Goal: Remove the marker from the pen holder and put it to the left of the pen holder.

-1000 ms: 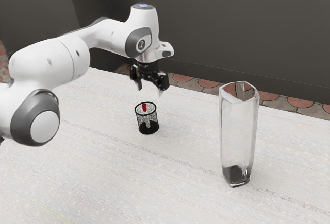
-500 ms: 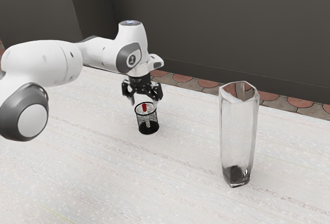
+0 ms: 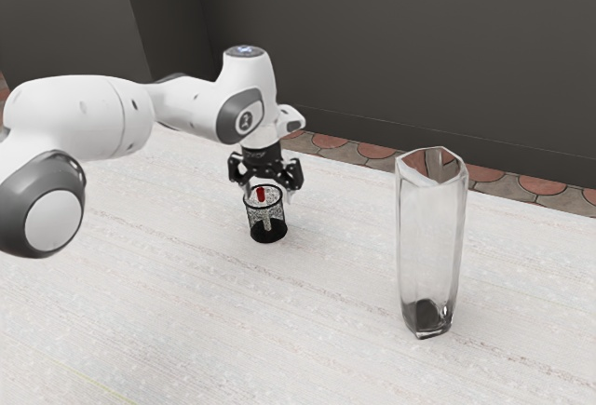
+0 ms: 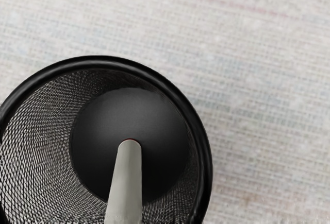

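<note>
The marker (image 3: 261, 195) is found inside the pen holder (image 3: 269, 232), left of centre in the exterior view; the pincer (image 3: 269, 193) is spread at its top. Grip, removal and placement are judged outstanding.

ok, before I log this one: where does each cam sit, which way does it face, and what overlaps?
Exterior: at the arm's side, looking down at an angle across the pale table; the white arm comes in from the exterior view's left, with the black gripper open at the pen holder. Clear vase at the exterior view's right.
Wrist: on the arm's hand, looking steeply down into the holder's mouth.
Shared: table, pen holder, and the marker standing in it.
</note>
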Robot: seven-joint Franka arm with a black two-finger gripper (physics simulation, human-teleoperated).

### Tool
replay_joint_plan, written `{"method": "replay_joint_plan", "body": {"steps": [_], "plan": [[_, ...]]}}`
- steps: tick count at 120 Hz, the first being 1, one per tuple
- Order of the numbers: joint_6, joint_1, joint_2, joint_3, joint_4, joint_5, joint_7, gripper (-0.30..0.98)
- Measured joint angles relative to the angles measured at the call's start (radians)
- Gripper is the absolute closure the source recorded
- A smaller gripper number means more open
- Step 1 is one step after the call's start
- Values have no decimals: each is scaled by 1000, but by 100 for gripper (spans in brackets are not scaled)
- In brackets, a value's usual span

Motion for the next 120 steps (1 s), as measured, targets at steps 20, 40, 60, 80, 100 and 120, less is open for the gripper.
{"method": "replay_joint_plan", "body": {"steps": [20, 40, 60, 80, 100, 120], "plan": [[10, 5, -15, 2, -18, 1, -14, 0], [14, 9, -24, 3, -27, 1, -27, 37], [15, 12, -34, 3, -32, 0, -43, 63], [15, 12, -40, 4, -43, 6, -59, 72], [10, 8, -86, 7, -73, 20, -78, 75], [4, -20, -361, 8, -286, 91, -108, 77]]}}
